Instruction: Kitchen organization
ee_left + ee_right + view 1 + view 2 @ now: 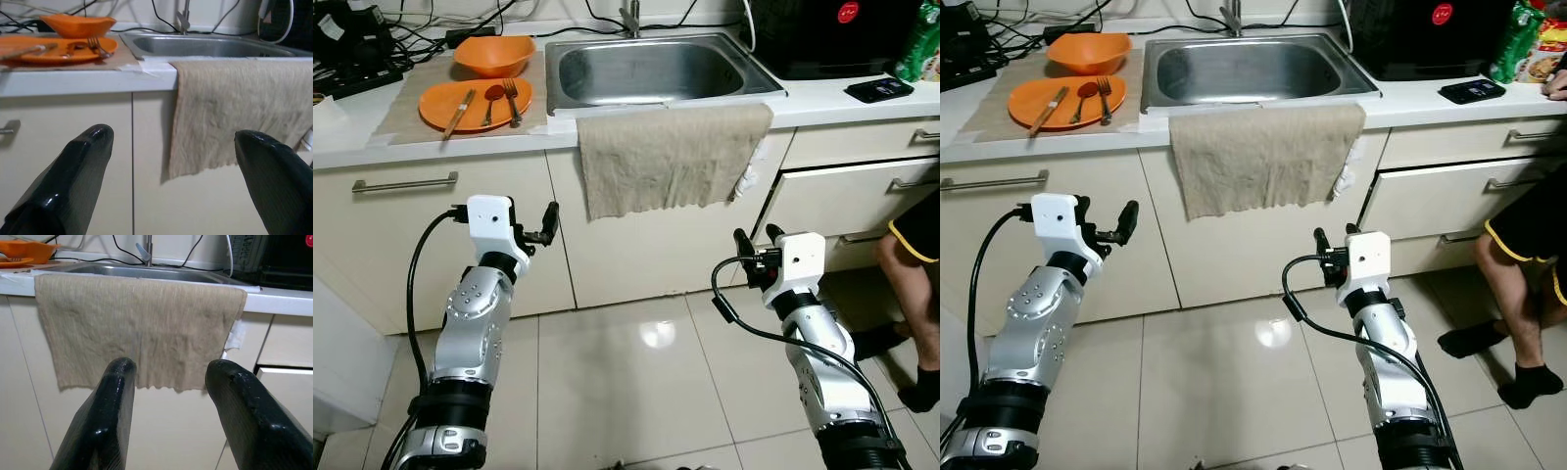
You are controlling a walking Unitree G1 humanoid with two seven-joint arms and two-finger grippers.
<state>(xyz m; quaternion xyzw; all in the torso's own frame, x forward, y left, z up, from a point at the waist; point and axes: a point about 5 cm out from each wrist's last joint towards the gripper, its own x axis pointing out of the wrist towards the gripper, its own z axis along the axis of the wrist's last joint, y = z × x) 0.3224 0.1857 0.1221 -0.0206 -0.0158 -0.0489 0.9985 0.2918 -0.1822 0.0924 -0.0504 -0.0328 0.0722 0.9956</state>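
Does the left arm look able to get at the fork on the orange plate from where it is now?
Probably yes: the left end effector is open below the counter, and nothing covers the fork on the orange plate.

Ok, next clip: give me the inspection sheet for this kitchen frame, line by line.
Surface: white counter with a steel sink; a mat lies left of the sink.
Job's things: orange plate holding chopsticks, spoon and fork; orange bowl behind it; beige towel draped over the sink's front edge.
Clutter: phone, green packet, black appliance.
Grippers: left gripper and right gripper both open, held in front of the cabinets, holding nothing.
Cables: black cords behind the bowl.
Surroundings: tiled floor; a person's leg at right.
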